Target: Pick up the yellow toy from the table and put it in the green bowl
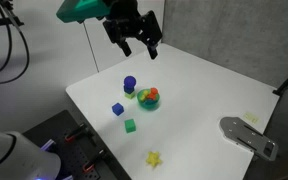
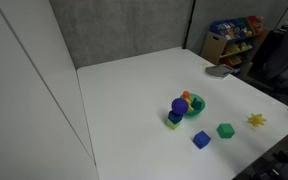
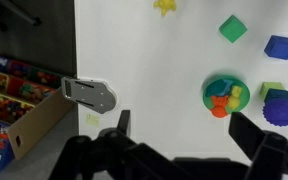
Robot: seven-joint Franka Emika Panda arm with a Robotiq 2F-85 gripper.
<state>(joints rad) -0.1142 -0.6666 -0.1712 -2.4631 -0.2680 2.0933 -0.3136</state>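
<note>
The yellow toy (image 1: 154,158) is a small flat star lying on the white table near its front edge; it also shows in an exterior view (image 2: 256,120) and at the top of the wrist view (image 3: 165,6). The green bowl (image 1: 149,99) sits mid-table with small coloured pieces inside; it also shows in an exterior view (image 2: 198,107) and in the wrist view (image 3: 212,88). My gripper (image 1: 134,45) hangs open and empty high above the table behind the bowl, far from the star. In the wrist view its fingers (image 3: 182,128) stand wide apart.
A blue ball (image 1: 130,85) on a block stands beside the bowl. A blue cube (image 1: 118,109) and a green cube (image 1: 130,125) lie in front. A grey metal plate (image 1: 247,135) lies at the table's edge. A box of toys (image 3: 9,95) stands beyond.
</note>
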